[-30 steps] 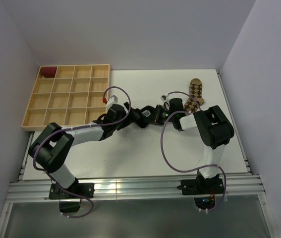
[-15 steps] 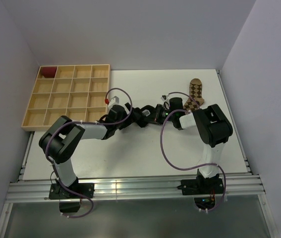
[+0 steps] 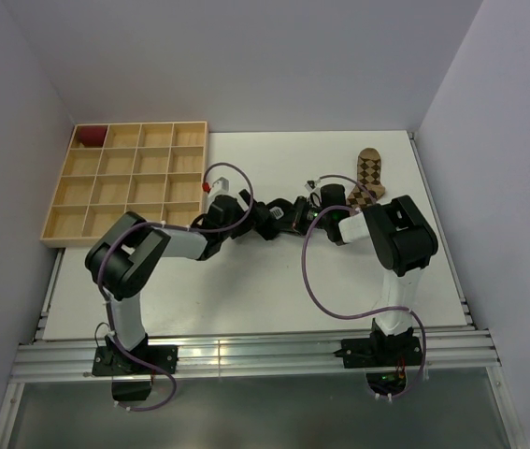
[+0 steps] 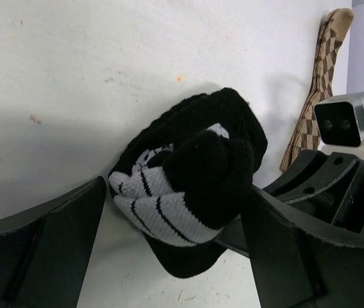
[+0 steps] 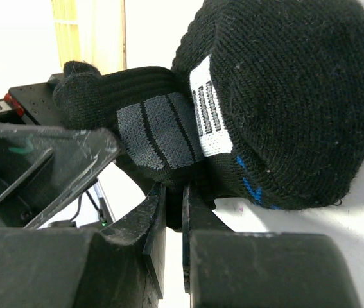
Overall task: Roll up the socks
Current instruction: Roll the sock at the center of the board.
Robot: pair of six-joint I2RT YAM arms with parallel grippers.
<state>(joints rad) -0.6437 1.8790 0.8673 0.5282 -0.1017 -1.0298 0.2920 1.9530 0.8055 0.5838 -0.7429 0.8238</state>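
Left wrist view: left gripper gapes wide around the bundled black sock mid-worktop, likely to take hold; right gripper, nearly closed, pinches its fold, apparently to steady it.

Your black sock is a soft, fuzzy knit, matt all over, with smoother ribbed patches of grey-white yarn and a few blue stitches. The tan sock looks like a finer, flatter knitted cloth, also matt. The left gripper has fingers of matt black plastic with a faint grain. The right gripper is the same dark plastic, but scratched and scuffed pale along its edges. Your table is white, matt and lightly marked. The tray is pale bare wood — and the rail is ribbed metal with a dull shine.
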